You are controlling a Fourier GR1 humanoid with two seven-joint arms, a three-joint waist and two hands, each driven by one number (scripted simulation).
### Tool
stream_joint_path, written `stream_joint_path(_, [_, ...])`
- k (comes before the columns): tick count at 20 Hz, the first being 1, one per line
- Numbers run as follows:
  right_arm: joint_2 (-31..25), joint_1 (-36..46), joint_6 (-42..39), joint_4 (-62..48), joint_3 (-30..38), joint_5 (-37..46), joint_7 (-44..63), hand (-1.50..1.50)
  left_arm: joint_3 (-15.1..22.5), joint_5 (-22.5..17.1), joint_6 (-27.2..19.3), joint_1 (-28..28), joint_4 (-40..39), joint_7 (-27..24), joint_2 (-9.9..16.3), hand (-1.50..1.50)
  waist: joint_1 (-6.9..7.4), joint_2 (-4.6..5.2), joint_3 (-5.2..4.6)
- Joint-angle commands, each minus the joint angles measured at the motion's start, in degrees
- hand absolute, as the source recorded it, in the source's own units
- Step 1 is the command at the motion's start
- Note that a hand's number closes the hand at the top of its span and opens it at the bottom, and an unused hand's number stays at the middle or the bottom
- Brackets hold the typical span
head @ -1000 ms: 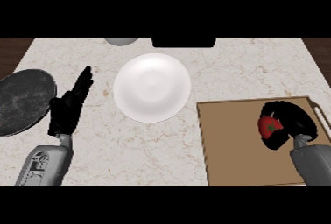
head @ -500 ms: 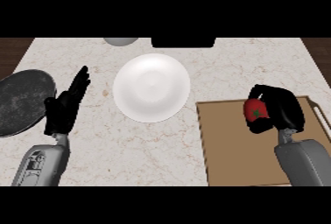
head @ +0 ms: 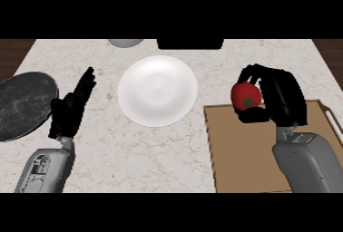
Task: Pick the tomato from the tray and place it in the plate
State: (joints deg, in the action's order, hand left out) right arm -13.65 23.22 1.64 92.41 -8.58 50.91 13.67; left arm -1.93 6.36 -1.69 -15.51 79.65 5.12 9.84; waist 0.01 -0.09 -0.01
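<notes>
Over the far left corner of the tray [head: 268, 149], the right hand [head: 278, 93] is holding the tomato [head: 246, 97] up off the wood. Its fingers are curling over the top and back of the tomato, and the thumb is tucking in below, so the red side is facing the plate [head: 158, 89]. The plate is sitting near, to the left, with a strip of counter [head: 154, 154] in between.

The tomato is looking round, smooth and a bit slippery. It is probably light and soft, so squeezing hard could squash it. Holding it around its fat middle seems best. Being almost a ball, it is not showing any long side. The green star of its stem is pointing out toward the view and a little down, though this is hard to tell.

The left hand [head: 70, 108] is resting by a dark round pan [head: 23, 106], fingers straight and together.
</notes>
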Motion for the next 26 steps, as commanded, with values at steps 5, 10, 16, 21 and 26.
stream_joint_path(5, [12.5, 14.2, -2.9, -9.6, -3.9, 0.4, 7.2, 1.50, -0.1, -0.4, 1.1, -1.1, 2.4, 2.1, 0.3, 0.00, 0.92, 0.18, 0.00])
stream_joint_path(10, [13.5, 21.7, 5.3, -26.1, -5.6, -3.8, 4.8, 1.50, 1.4, 1.5, -0.1, -2.4, 1.6, 2.8, -1.3, 0.00, 1.33, 0.32, 0.02])
stream_joint_path(16, [13.6, 29.6, 16.1, -43.1, -13.9, -10.9, 6.7, 1.50, 1.9, 1.6, 0.4, -3.5, 1.5, 2.8, -1.7, 0.00, 3.13, 0.74, 0.01])
stream_joint_path(21, [13.6, 36.0, 13.9, -55.7, -15.9, -7.8, 7.6, 1.50, 1.6, 1.3, 0.3, -3.9, -0.5, 1.7, -2.5, 0.00, 3.38, 0.97, -0.02])
stream_joint_path(26, [13.6, 37.4, 16.6, -60.6, -17.4, -20.3, 10.5, -1.50, 3.1, 1.2, 1.9, -3.9, 0.1, 0.7, -3.0, 0.00, 6.20, 1.58, 0.01])
